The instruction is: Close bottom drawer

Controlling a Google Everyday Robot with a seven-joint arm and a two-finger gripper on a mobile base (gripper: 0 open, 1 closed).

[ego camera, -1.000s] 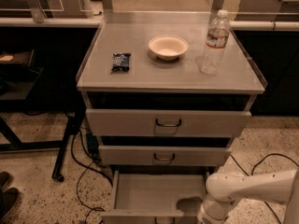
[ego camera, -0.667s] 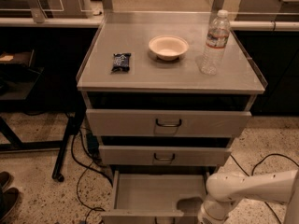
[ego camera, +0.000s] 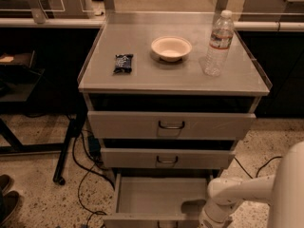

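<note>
The bottom drawer [ego camera: 161, 196] of a grey metal cabinet is pulled far out, its empty inside showing; its front panel [ego camera: 142, 221] sits at the bottom edge of the view and its handle is cut off there. My white arm [ego camera: 247, 189] reaches in from the lower right. The gripper [ego camera: 211, 218] is at the drawer's front right corner, at the bottom edge of the view, and mostly cut off. It casts a shadow on the drawer floor.
The top drawer [ego camera: 171, 125] and middle drawer [ego camera: 166, 158] stand slightly out. On the cabinet top are a white bowl [ego camera: 171, 48], a clear water bottle [ego camera: 218, 42] and a dark snack packet [ego camera: 123, 63]. Cables [ego camera: 88, 175] lie on the floor at left, near a table leg [ego camera: 66, 146].
</note>
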